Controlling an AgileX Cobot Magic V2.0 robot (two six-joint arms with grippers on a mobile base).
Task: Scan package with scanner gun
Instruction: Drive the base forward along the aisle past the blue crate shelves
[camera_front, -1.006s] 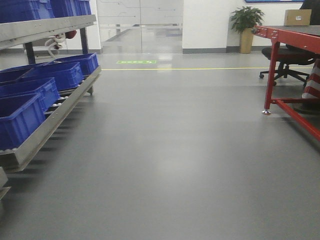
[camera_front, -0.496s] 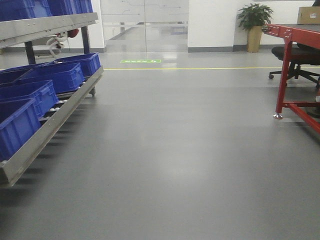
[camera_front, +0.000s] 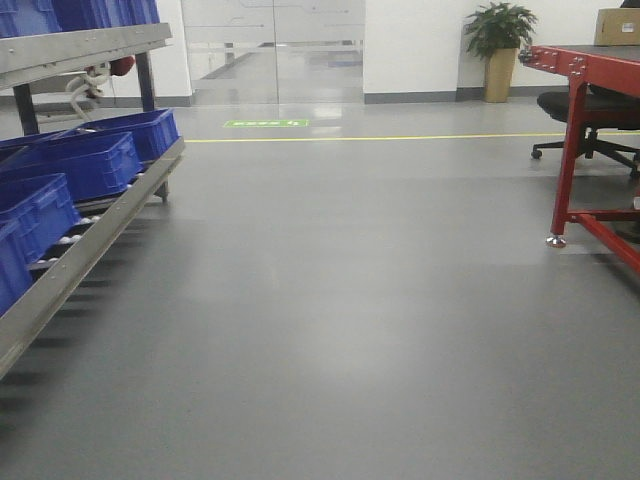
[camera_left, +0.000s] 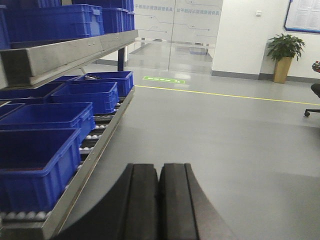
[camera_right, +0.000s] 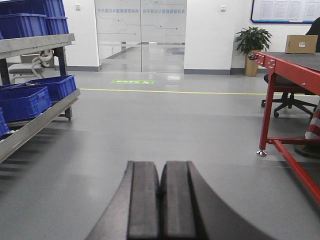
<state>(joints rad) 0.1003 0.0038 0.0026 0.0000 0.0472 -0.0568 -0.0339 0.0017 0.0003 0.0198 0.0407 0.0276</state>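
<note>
Left: blue bins (camera_front: 88, 163); right: red table (camera_front: 568, 150).

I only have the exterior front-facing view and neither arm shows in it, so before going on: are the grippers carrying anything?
Observer: The left wrist view shows the left gripper shut, jaws pressed together with nothing between them.
Operator: And the other arm?
Observer: The right gripper is shut too and holds nothing. It points down the open floor.
</note>
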